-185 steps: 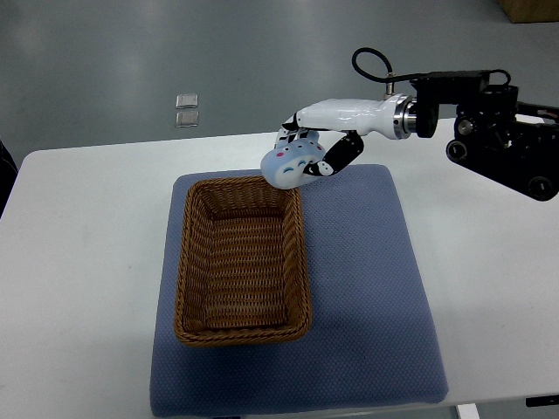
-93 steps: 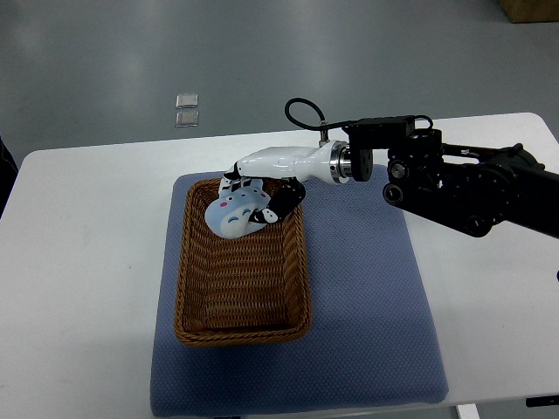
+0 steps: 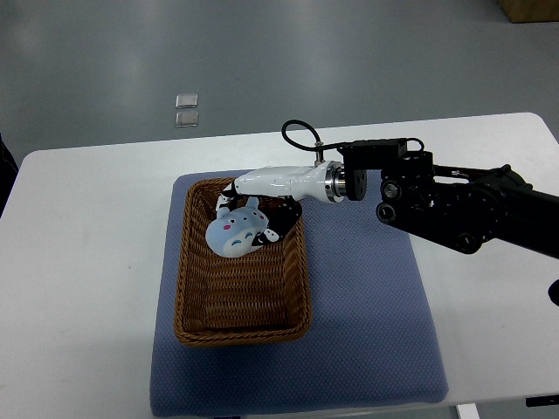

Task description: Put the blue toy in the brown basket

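One white tabletop [image 3: 87, 262] carries one blue-grey padded mat [image 3: 367, 305], set centrally and reaching to the near edge. On the left half of the mat stands one brown basket [image 3: 243, 330], rectangular, woven, long sides running from the far edge toward the near edge. Beyond the far edge, on the grey floor [image 3: 349, 61], lie two small pale square items [image 3: 187, 109], one just behind the other; their nature cannot be told.

One arm is in view. The right arm [image 3: 463, 209], black and bulky, enters from the right edge and crosses the right half of the mat. Its white forearm shell [image 3: 284, 182] reaches over the far right corner of the basket. A black cable loop [image 3: 297, 135] rises above the wrist. Nothing lies between the toy and the basket floor; the near two thirds of the basket interior is open.

One blue toy [image 3: 236, 231]: pale blue, rounded, soft-looking, with a white face patch, pink cheek spots and small dark markings. It sits low inside the far end of the basket, tilted, its face turned upward.

The right hand [image 3: 253, 216] is closed around the toy; white and black fingers [image 3: 272, 229] wrap its right side and far side. Whether the toy already touches the basket floor cannot be told.
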### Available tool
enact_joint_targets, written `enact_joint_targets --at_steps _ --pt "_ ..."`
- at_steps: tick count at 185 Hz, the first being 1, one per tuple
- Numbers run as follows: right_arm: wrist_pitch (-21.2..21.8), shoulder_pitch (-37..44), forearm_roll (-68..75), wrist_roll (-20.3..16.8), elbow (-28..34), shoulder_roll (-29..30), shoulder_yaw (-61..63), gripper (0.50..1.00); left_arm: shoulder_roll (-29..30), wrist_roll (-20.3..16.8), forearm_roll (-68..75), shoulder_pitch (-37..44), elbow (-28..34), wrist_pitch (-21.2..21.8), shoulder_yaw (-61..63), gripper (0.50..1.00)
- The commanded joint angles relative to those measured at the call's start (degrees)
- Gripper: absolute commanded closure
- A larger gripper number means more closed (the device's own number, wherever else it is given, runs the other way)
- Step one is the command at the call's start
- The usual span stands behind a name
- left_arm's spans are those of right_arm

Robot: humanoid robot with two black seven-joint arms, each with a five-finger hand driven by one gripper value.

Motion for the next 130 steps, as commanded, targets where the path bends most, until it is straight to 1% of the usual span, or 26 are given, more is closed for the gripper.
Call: enact_joint_targets --at_steps 1,4,9,29,35,42,72,103,118,130 --pt "-0.01 -0.04 0.17 0.09 0.0 -0.12 0.04 0.666 0.0 -0.01 0.0 0.0 0.0 0.0 -0.01 0.5" --pt "-0.01 -0.04 0.17 0.09 0.0 -0.12 0.04 0.662 0.0 -0.01 0.0 0.0 0.0 0.0 -0.01 0.5" --pt "-0.01 -0.04 0.26 0.09 0.0 -0.12 0.04 0.642 0.0 -0.01 0.0 0.0 0.0 0.0 -0.01 0.5" --pt "0.17 -0.04 0.61 0.09 0.0 -0.3 0.04 0.638 0.0 -0.01 0.0 0.0 0.0 0.0 -0.01 0.5" --pt "0.08 -0.04 0.79 0.09 0.0 -0.39 0.13 0.63 0.0 -0.01 0.0 0.0 0.0 0.0 -0.01 0.5" --pt "0.17 -0.04 0.79 0.09 0.0 -0.48 0.31 0.607 0.0 -0.01 0.0 0.0 0.0 0.0 -0.01 0.5" --pt "-0.01 0.31 1.05 0.62 0.0 -1.27 0.83 0.603 0.0 -0.01 0.0 0.0 0.0 0.0 -0.01 0.5" --pt "-0.01 -0.22 1.23 0.62 -0.09 -1.44 7.43 0.599 0.0 -0.01 0.0 0.0 0.0 0.0 -0.01 0.5" --pt "-0.09 -1.27 2.81 0.62 -1.41 -1.53 10.68 0.599 0.0 -0.01 0.0 0.0 0.0 0.0 -0.01 0.5" --pt "-0.79 -2.94 6.67 0.44 -3.86 -1.44 15.42 0.599 0.0 -0.01 0.0 0.0 0.0 0.0 -0.01 0.5"
